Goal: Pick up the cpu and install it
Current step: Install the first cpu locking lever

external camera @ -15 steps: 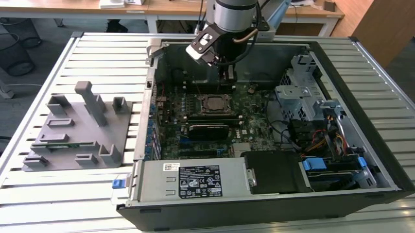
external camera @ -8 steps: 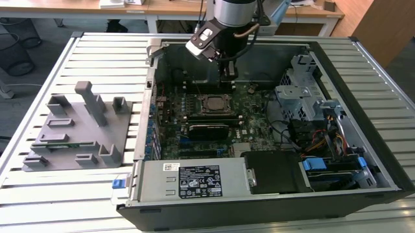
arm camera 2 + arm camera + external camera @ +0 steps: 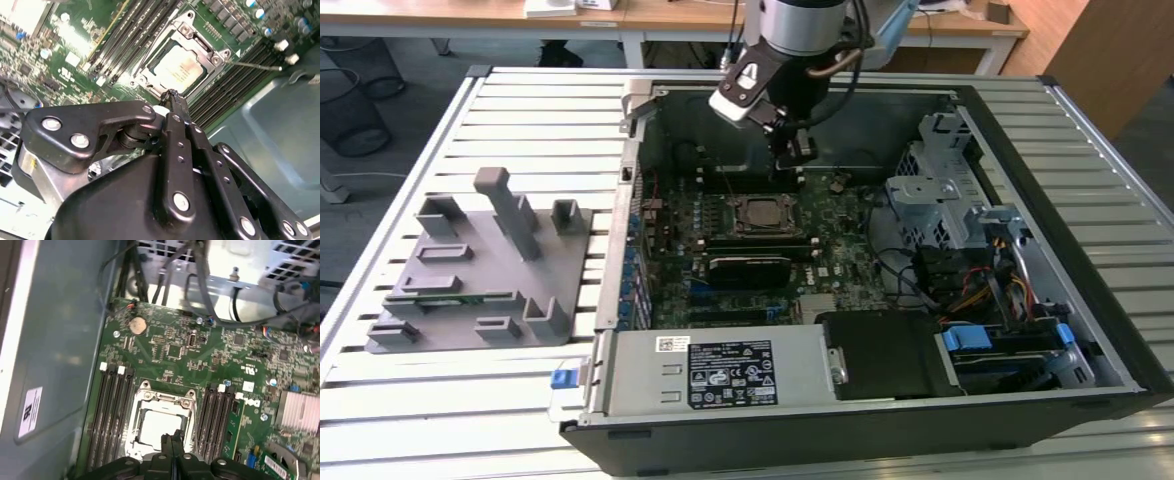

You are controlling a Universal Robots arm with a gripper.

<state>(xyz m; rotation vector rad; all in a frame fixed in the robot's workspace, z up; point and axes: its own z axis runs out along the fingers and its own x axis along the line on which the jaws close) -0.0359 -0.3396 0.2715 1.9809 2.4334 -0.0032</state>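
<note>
The cpu (image 3: 758,213) lies flat in the metal-framed socket on the green motherboard inside the open computer case. Its silver top shows in both wrist views (image 3: 181,66) (image 3: 159,424). My gripper (image 3: 794,160) hangs inside the case above the board, toward the case's far wall from the socket and apart from the chip. In both wrist views the two black fingers press together at their tips (image 3: 172,95) (image 3: 172,437) with nothing between them. The fingertips hover just off the socket's edge.
Memory slots (image 3: 110,415) flank the socket on both sides. A black finned block (image 3: 750,268) sits nearer than the socket, then the power supply (image 3: 720,372). A drive cage (image 3: 947,190) and cables fill the exterior view's right. A grey fixture plate (image 3: 480,270) stands outside on the slatted table.
</note>
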